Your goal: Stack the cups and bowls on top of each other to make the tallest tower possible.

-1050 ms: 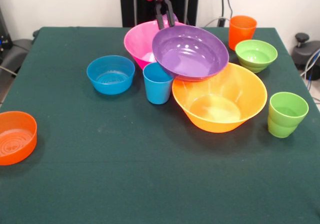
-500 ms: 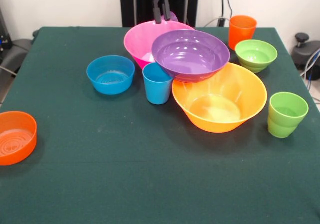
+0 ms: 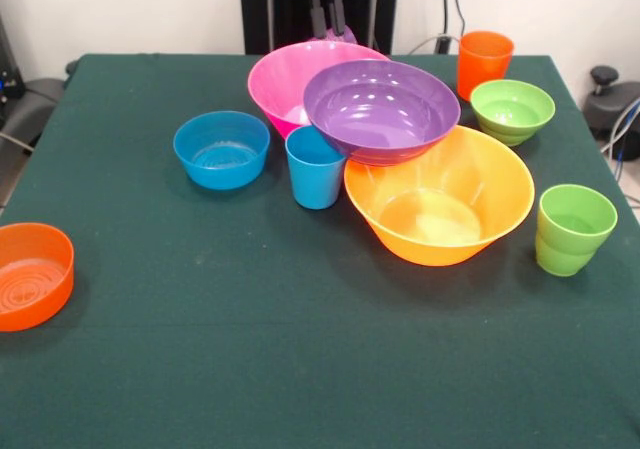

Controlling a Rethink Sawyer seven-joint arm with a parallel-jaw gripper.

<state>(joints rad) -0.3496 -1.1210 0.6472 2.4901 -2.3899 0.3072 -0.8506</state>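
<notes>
Purple plastic tops the heap at mid-table: the wide shallow purple bowl [image 3: 381,109] rests tilted across the rims of the pink bowl [image 3: 285,81] behind it and the big yellow-orange bowl [image 3: 440,197] in front, with the sky-blue cup [image 3: 316,167] standing just beside all three. Above the pink bowl's far rim hangs the gripper [image 3: 327,14], its two dark fingers close together and holding nothing. Scattered wider are the small blue bowl [image 3: 221,149], the small green bowl [image 3: 512,110] near the orange cup [image 3: 484,63], the lime-green cup [image 3: 573,229] toward one side, and the small orange bowl [image 3: 32,274] cut off by the picture's edge at the other. A purple cup may stand behind the pink bowl, but too little shows to be sure. These pieces look light, stiff and glossy, so likely slippery; a pinch over a thin rim, one finger inside and one outside, seems the surest hold. The green cloth table [image 3: 300,369] lies bare across its whole near half, giving ample room to build, while the middle cluster is crowded.
</notes>
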